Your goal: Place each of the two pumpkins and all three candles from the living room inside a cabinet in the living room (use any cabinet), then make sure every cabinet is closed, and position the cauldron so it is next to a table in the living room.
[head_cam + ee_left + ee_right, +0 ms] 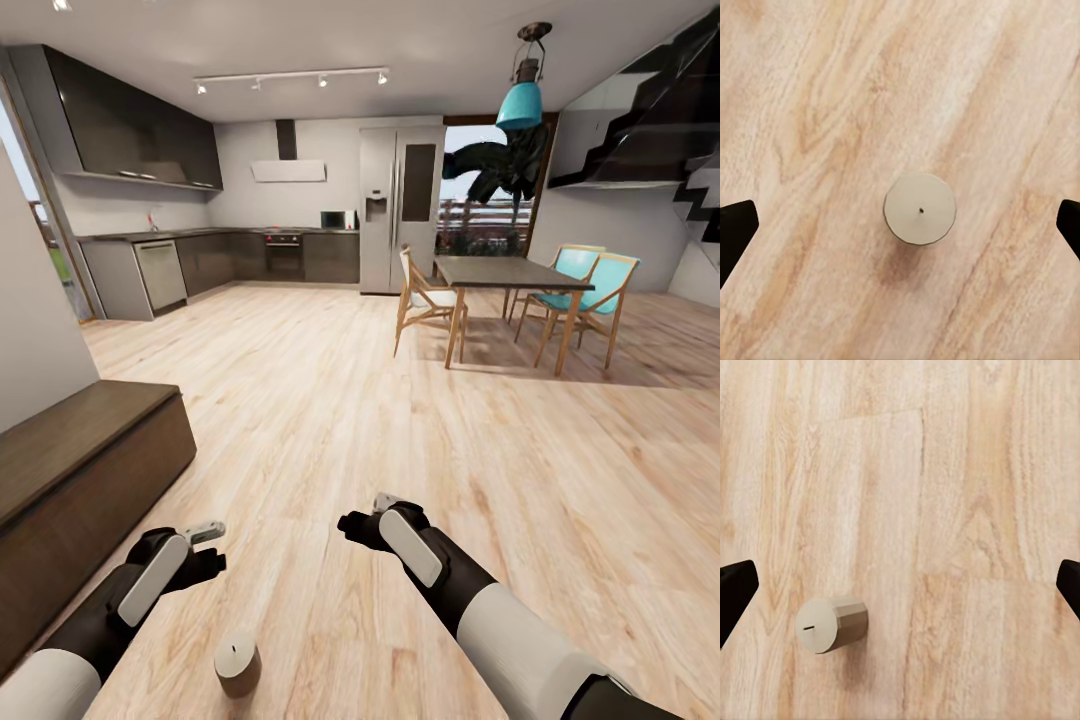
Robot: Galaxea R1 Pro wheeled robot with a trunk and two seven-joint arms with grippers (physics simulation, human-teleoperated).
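- Your left tool [900,225] is spread wide, empty, directly above a candle [920,208] standing upright on the wooden floor [810,90].
- Your right tool [900,585], also released, sees that candle off to one side.
- Head view adds the cabinet [80,470] at your left.

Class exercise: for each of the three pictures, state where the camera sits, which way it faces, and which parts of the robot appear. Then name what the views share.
Head view: high on the robot, facing forward and down across the wooden floor; both arms, left pincer, right pincer.
Left wrist view: straight down on the short cream candle; dark fingertips.
Right wrist view: downward at the floor; fingertips.
Shared: the candle.
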